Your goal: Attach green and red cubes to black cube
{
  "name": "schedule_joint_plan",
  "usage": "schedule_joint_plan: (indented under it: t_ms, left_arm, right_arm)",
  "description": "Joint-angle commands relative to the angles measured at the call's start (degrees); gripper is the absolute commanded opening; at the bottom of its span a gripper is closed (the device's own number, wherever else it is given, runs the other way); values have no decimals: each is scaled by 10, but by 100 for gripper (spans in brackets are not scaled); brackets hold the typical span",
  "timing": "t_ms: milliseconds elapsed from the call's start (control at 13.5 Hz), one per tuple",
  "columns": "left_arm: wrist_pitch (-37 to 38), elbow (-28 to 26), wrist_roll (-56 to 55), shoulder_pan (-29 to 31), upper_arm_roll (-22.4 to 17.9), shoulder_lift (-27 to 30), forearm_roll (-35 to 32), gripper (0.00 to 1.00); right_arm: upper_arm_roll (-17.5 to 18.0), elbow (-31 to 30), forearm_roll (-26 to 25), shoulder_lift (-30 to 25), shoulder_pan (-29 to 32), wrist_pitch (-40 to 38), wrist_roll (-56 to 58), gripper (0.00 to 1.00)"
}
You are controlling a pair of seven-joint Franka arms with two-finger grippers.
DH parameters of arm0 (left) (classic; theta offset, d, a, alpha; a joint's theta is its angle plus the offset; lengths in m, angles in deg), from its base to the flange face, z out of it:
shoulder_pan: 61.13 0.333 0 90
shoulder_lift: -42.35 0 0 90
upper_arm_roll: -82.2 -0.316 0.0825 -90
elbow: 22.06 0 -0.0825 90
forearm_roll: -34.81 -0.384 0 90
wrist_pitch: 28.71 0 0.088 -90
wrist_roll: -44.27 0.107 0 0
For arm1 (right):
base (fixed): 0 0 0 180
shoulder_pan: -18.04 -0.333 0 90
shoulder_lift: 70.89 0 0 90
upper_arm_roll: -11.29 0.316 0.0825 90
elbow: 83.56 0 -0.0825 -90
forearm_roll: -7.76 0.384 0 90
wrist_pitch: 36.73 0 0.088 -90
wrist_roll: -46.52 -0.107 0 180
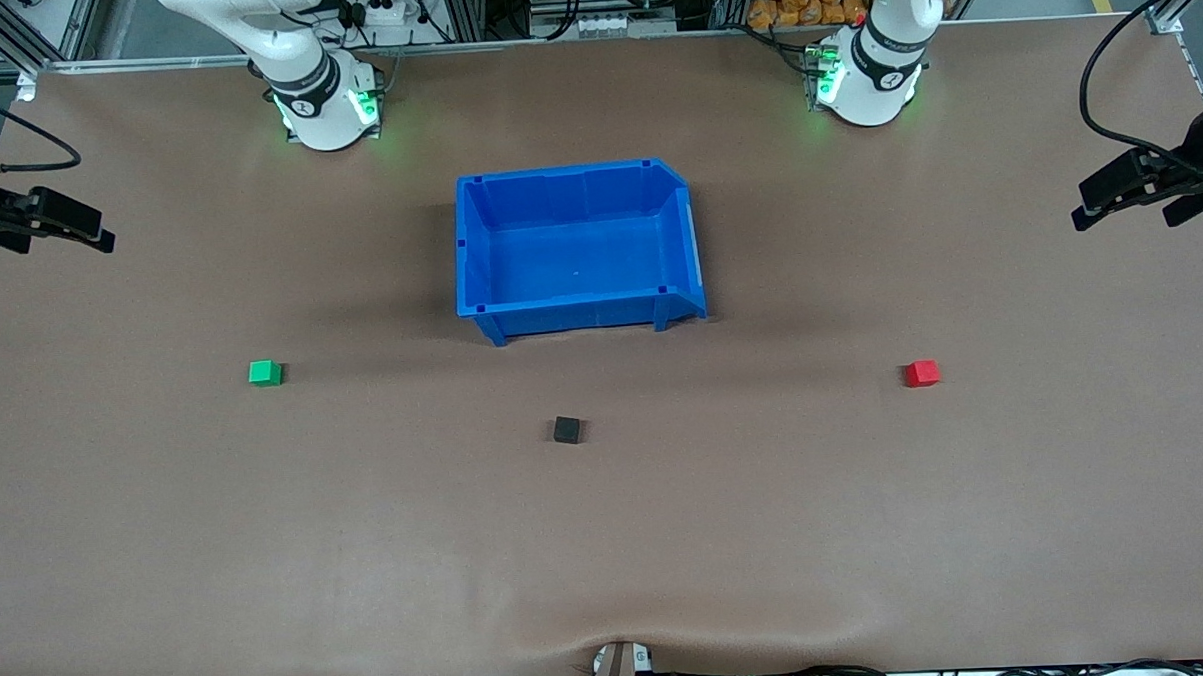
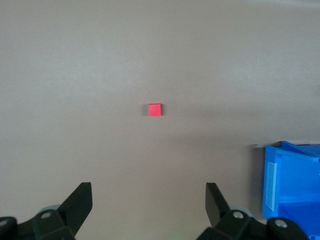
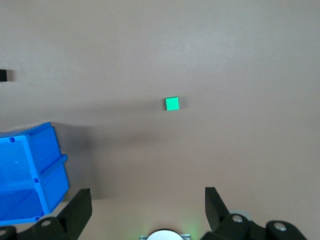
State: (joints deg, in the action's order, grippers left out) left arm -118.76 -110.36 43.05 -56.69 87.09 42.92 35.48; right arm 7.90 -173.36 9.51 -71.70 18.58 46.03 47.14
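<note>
The black cube sits on the brown table, nearer the front camera than the blue bin. The green cube lies toward the right arm's end and also shows in the right wrist view. The red cube lies toward the left arm's end and also shows in the left wrist view. My right gripper hangs open and empty over its end of the table, apart from the green cube. My left gripper hangs open and empty over its own end, apart from the red cube.
An empty blue bin stands mid-table between the arm bases and the black cube; its corner shows in both wrist views. The black cube's edge shows in the right wrist view. Cables run along the table's edges.
</note>
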Motion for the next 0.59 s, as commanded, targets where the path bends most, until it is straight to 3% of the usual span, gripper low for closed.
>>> schedule_joint_plan:
  t_ms: [0, 518]
  left_arm:
    - [4, 17, -2, 3, 0, -9, 5, 100]
    - [4, 18, -5, -1, -1, -15, 0, 100]
  right_arm:
    - [3, -3, -4, -1, 4, 5, 3, 100]
    - [3, -1, -4, -1, 0, 11, 2, 100]
